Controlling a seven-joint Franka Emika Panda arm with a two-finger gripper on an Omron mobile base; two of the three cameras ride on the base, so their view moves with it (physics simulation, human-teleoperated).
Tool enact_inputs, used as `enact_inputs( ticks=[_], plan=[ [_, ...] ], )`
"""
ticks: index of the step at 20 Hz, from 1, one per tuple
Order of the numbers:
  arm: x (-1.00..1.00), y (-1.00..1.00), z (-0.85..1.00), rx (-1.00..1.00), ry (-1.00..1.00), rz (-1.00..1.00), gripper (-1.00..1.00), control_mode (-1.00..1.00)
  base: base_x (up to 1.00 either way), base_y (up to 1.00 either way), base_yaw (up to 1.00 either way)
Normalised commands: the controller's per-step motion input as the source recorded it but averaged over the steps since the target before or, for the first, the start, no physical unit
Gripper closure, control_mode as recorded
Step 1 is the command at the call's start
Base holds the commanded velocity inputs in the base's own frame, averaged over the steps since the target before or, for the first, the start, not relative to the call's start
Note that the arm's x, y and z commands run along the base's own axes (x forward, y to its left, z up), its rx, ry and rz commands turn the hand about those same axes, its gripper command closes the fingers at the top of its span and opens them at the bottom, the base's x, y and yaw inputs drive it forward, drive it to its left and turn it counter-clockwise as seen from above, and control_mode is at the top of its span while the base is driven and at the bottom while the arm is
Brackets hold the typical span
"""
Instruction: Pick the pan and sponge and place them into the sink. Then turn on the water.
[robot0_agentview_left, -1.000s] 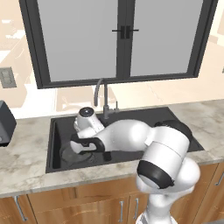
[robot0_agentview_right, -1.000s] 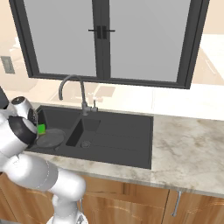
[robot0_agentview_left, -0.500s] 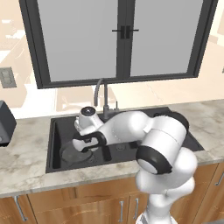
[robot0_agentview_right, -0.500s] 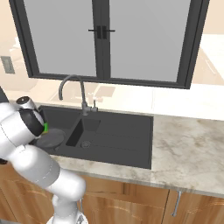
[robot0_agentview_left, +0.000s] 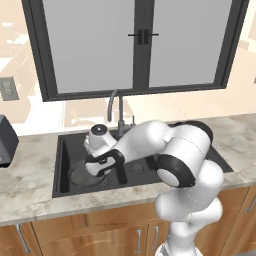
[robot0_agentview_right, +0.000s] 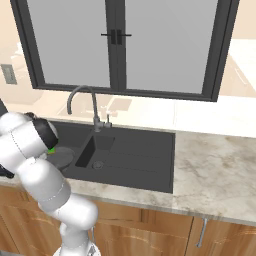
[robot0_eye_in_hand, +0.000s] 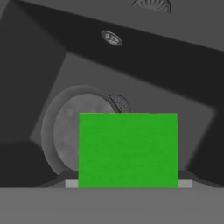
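Observation:
My gripper (robot0_agentview_left: 98, 168) hangs low over the large basin of the black sink (robot0_agentview_left: 61, 150), shut on the sponge (robot0_eye_in_hand: 128, 148). The sponge's green face fills the lower middle of the hand view, and a green sliver of the sponge (robot0_agentview_right: 51, 149) peeks out beside my arm. The round dark grey pan (robot0_eye_in_hand: 65, 131) lies flat on the basin floor, below and just left of the sponge. The same pan (robot0_agentview_left: 80, 176) sits in the basin's left half, under the hand. No water is in view under the grey gooseneck faucet (robot0_agentview_left: 114, 102).
A dark grey appliance (robot0_agentview_left: 5, 141) stands on the marble counter left of the sink. The faucet rises behind the divider between the basins. The ribbed drainboard (robot0_agentview_right: 145, 152) lies right of the small basin. A window wall closes off the back.
The hand with the sponge has stayed almost in place over the large basin. The arm's elbow has swung up and back.

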Motion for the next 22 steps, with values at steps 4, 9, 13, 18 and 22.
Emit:
enact_inputs(
  ticks=[4,9,13,18,22],
  plan=[
    [0.04,0.02,-0.08,0.0,-0.01,0.0,1.0,-1.0,0.0,0.0,0.0],
    [0.02,0.0,-0.08,0.0,0.0,0.0,1.0,-1.0,0.0,0.0,0.0],
    [0.0,0.0,-0.1,0.0,0.0,0.0,1.0,-1.0,0.0,0.0,0.0],
    [0.01,0.0,-0.11,0.0,-0.01,0.0,1.0,-1.0,0.0,0.0,0.0],
    [0.0,0.0,-0.16,0.0,-0.02,0.0,1.0,-1.0,0.0,0.0,0.0]
  ],
)
